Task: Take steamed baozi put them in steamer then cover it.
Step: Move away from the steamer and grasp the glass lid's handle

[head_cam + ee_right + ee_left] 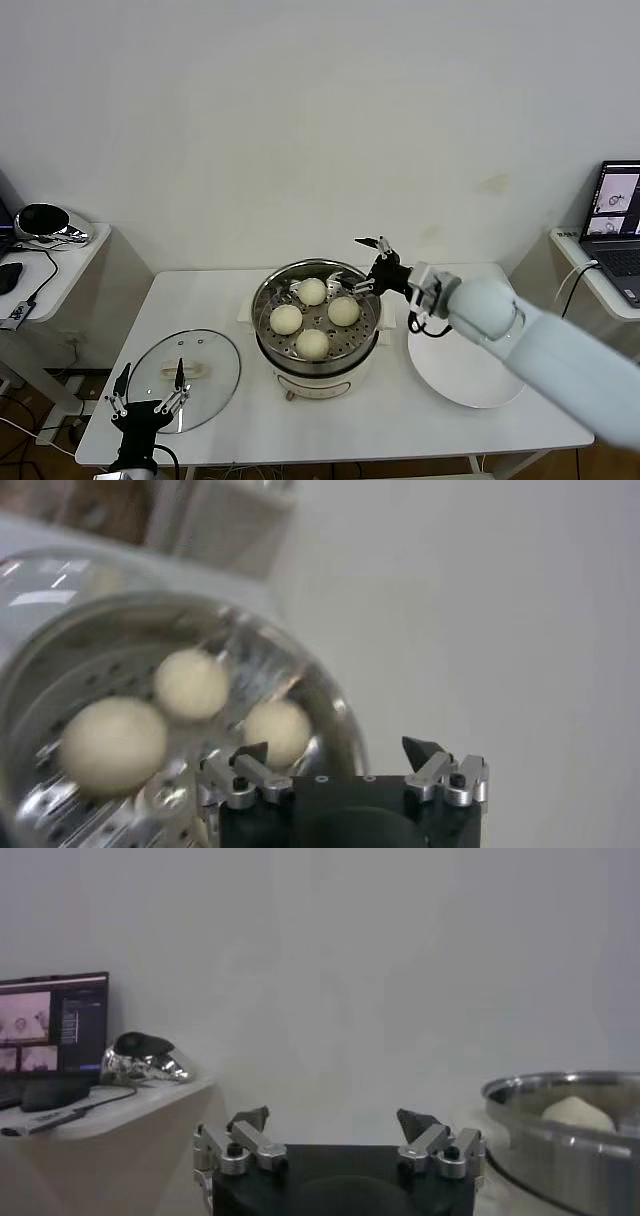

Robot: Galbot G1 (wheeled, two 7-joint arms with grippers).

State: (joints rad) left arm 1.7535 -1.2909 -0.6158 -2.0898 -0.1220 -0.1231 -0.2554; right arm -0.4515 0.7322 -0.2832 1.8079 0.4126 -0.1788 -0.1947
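The steamer (266, 346), a shiny steel pot on a white base, stands at the table's middle. Several cream-white baozi lie on its perforated tray, one at the back (312, 291) and one at the front (313, 344). My right gripper (366, 266) is open and empty, just above the steamer's back right rim. In the right wrist view the gripper (336, 750) hangs over the rim (335, 720), with baozi (190, 683) below. My left gripper (150, 395) is open and empty, raised at the table's front left by the glass lid (205, 350). It also shows in the left wrist view (332, 1120).
An empty white plate (470, 375) lies right of the steamer, under my right arm. A side table with a shiny silver object (45, 222) stands at the left. A laptop (620, 215) sits on a shelf at the right.
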